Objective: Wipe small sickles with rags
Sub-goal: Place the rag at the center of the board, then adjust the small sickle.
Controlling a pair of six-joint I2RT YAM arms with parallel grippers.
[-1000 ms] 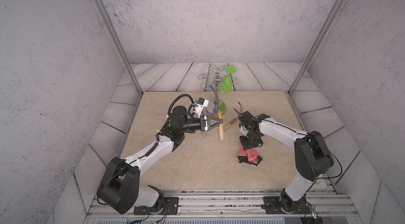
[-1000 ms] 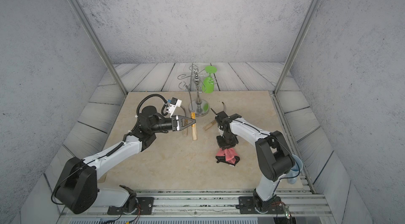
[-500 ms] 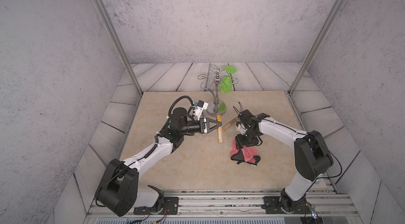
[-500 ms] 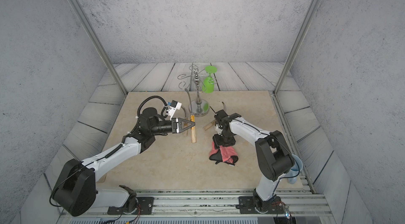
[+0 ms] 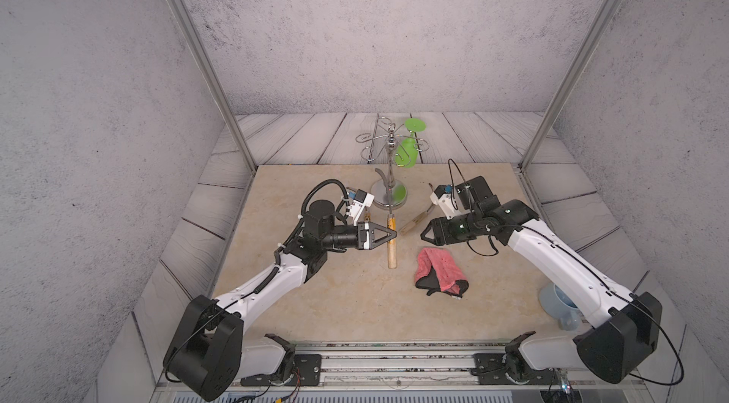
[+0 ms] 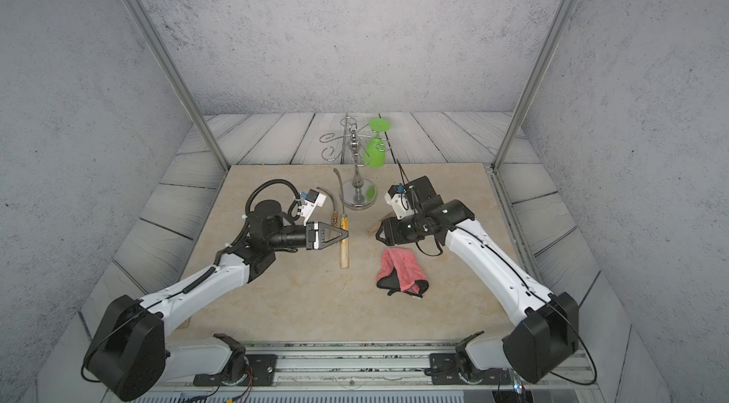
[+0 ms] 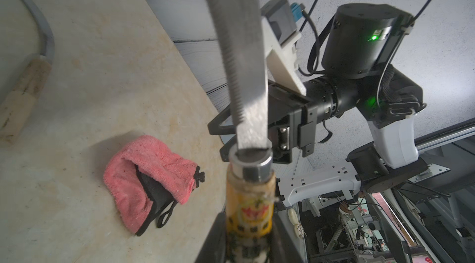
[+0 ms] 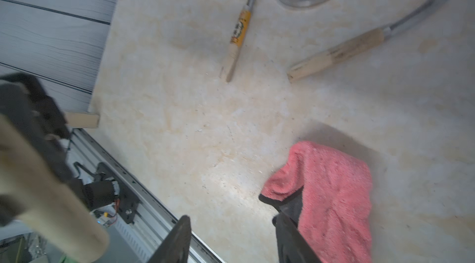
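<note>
The arm bases sit on a rail at the near edge. Beyond it lies a beige slab (image 5: pixel 335 302) with a grey plank surround and grey textured walls. On the right arm's side of the slab the rag (image 5: pixel 440 271) lies crumpled, black strap end nearest. The right gripper (image 5: pixel 424 234) hangs just beyond it, jaws apart and empty. The left gripper (image 5: pixel 390 234) is clamped across the handle of the held sickle (image 5: pixel 391 253), which runs near to far, butt nearest and blade curving toward the stand (image 5: pixel 388 194). The labelled sickle (image 6: pixel 334 217) lies flat just beside the left gripper. The plain-handled sickle (image 5: pixel 412 222) lies slanted between the grippers. The stand's base crowds the blades, and a green goblet (image 5: pixel 408 148) hangs on the stand.
</note>
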